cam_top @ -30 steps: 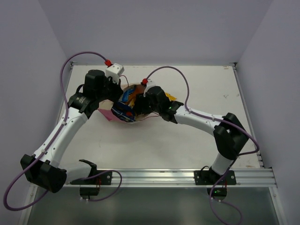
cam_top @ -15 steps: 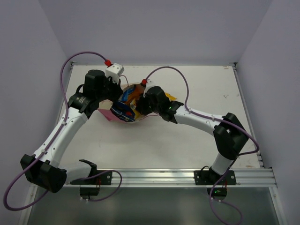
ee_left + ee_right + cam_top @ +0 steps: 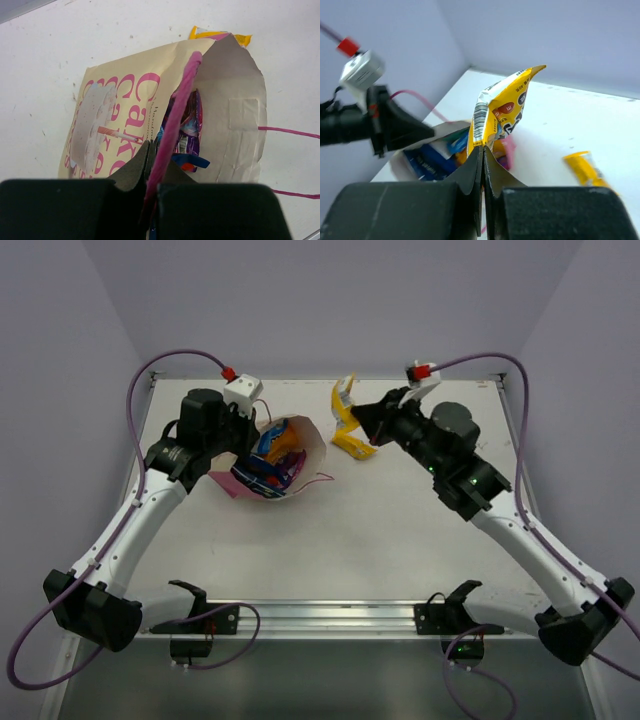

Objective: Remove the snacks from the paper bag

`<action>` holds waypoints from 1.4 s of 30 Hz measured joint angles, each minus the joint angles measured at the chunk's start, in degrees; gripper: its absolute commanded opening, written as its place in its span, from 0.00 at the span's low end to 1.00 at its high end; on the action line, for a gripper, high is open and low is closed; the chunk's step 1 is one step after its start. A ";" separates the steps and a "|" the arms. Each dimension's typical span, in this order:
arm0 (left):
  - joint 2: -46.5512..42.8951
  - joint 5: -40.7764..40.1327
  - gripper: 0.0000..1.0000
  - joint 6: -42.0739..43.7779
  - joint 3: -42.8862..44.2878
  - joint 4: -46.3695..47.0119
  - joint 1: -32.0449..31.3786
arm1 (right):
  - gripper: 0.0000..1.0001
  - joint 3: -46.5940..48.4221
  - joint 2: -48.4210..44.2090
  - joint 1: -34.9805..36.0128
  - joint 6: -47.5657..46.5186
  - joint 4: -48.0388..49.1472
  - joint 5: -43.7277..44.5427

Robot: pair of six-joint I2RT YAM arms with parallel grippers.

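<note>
- Two arms are reaching out from the near edge of the table point(image 3: 400, 530), one on each side.
- One paper bag point(image 3: 308, 440) is lying left of centre with its mouth gaping open. One thin pink loop handle point(image 3: 322, 480) is trailing onto the table at its right.
- Snacks in three colours are showing inside the bag: a dark blue packet point(image 3: 258, 473), a purple packet point(image 3: 291, 467) and an orange pouch point(image 3: 286, 438). How many are lying underneath cannot be told.
- The left gripper point(image 3: 151, 155) is pinching the bag's edge at the mouth, its two fingers pressed together on the paper.
- Two yellow packets are lying outside the bag, both to its right.
- One of them, the loose yellow packet point(image 3: 355, 446), is resting flat on the table just beyond the bag's far right corner.
- Farthest back, the right gripper point(image 3: 483, 150) is clamping the other yellow packet point(image 3: 502, 107) by its lower edge. It is holding the packet upright in the air, above and behind the loose one.
</note>
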 measured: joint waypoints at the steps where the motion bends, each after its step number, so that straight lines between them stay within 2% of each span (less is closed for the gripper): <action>1: 0.00 0.00 0.00 0.00 0.00 0.00 0.00 | 0.00 -0.79 -1.33 -2.01 0.02 0.81 0.72; 4: 0.00 0.00 0.00 0.00 0.02 -0.02 0.00 | 0.00 -3.54 -2.05 -8.57 0.26 2.64 2.21; 6: 0.00 0.04 0.00 0.00 0.02 -0.04 0.00 | 0.00 -5.60 1.31 -13.16 0.39 4.76 2.60; 13: 0.00 0.07 0.00 0.02 0.44 -0.83 0.00 | 0.01 -7.08 25.46 -23.17 0.85 9.27 3.23; 14: 0.00 0.11 0.00 0.02 0.57 -1.05 0.00 | 0.21 -6.80 28.22 -24.22 1.03 9.18 3.56; 18: 0.00 0.22 0.00 0.02 0.68 -1.31 0.00 | 0.65 -3.37 34.84 -26.27 2.05 7.02 5.11; 20: 0.00 0.26 0.00 0.00 0.72 -1.40 0.00 | 0.73 -3.23 33.97 -26.14 2.95 6.12 4.90; 23: 0.00 0.24 0.00 -0.02 0.94 -1.64 0.00 | 0.73 -4.44 28.70 -24.24 5.03 5.42 3.82; 25: 0.00 0.22 0.00 -0.07 1.09 -1.84 0.00 | 0.72 -5.60 22.53 -20.59 7.02 4.83 3.61; 28: 0.00 0.20 0.00 -0.24 1.36 -2.40 0.00 | 0.68 -5.66 14.19 -11.58 11.10 6.16 3.08; 31: 0.00 0.11 0.00 -0.70 1.42 -2.54 0.00 | 0.66 -5.35 10.86 -2.10 15.61 8.87 2.47; 33: 0.00 -0.07 0.00 -0.98 1.42 -2.51 0.00 | 0.65 -4.68 11.78 2.03 17.70 9.99 2.45; 36: 0.00 -0.28 0.00 -2.03 1.42 -2.49 0.00 | 0.64 -1.40 17.92 6.64 20.11 10.29 2.84; 42: 0.02 -1.11 0.00 -4.87 1.49 -2.45 0.00 | 0.60 1.16 28.87 10.84 22.18 10.32 3.80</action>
